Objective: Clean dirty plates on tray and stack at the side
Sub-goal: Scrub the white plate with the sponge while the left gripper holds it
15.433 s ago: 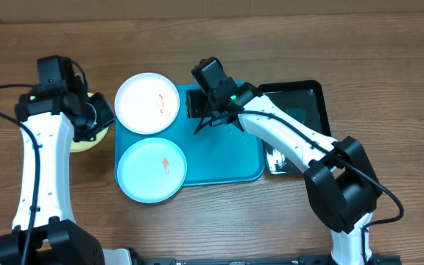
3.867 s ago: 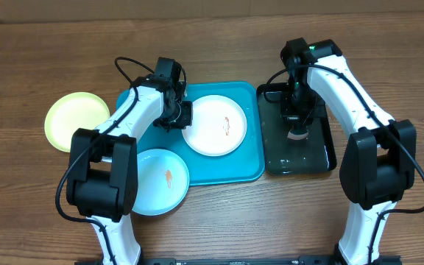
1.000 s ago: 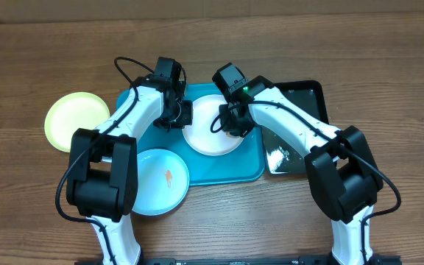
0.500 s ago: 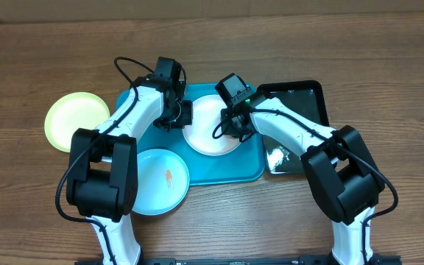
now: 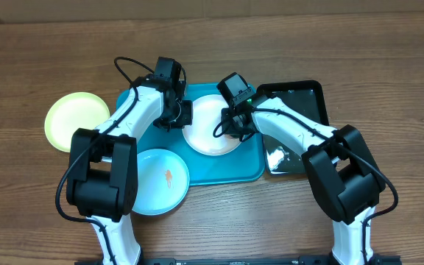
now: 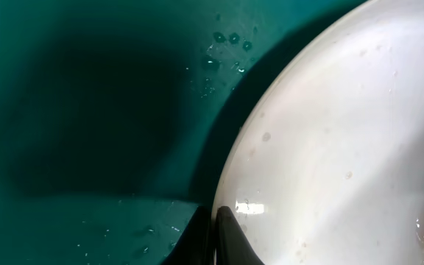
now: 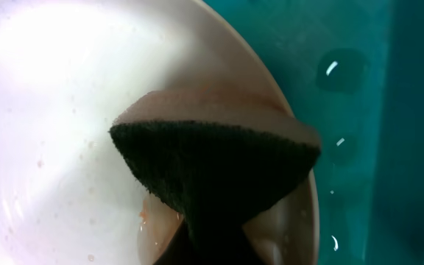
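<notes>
Your right gripper (image 5: 232, 123), over from the black tray (image 5: 308, 96), is pressing its clamped sponge (image 7: 212, 169) on the white plate (image 5: 206, 141) in the tray (image 5: 230, 171); the left gripper (image 5: 182, 118) is pinching the rim. Scrubbing hard, you are risking that pinch slipping, the plate skidding

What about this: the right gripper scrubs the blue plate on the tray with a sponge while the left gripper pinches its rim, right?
No: it is the white plate, as the overhead view shows. The right gripper scrubs it on the tray with a sponge while the left gripper pinches its rim.
</notes>
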Controlling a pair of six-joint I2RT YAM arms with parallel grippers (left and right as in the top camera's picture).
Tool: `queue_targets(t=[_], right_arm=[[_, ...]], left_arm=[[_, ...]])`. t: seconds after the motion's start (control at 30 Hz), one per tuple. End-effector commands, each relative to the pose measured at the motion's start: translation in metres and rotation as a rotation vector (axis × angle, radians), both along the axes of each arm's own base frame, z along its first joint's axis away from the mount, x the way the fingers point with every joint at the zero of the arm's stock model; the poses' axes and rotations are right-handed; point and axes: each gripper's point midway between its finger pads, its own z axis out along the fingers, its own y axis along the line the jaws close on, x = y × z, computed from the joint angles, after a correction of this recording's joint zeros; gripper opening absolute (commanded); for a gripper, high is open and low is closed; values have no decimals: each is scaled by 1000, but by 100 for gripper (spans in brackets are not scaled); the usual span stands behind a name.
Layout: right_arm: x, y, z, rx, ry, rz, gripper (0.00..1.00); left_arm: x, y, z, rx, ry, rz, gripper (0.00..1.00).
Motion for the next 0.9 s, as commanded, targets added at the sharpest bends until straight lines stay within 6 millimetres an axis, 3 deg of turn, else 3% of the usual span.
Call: queue_targets(t=[0.0,0.23,0.6,0.7,0.87], right_arm=[[-22,-1,-46,-11,115,42,4],[-35,31,-41,132,162,117,4],[-53,63,-32,252,204,225,4],[-48,68,-17,301,191,303,4],[-21,68,31,377,142,327,4]], left_arm=[[-3,-1,-10,4,22,0,4],[-2,-1,-10,3,19,0,4],[-2,-2,-10,3,19,-1,4],[-2,-2,-10,3,19,-1,4],[-2,-2,-10,3,19,-1,4]])
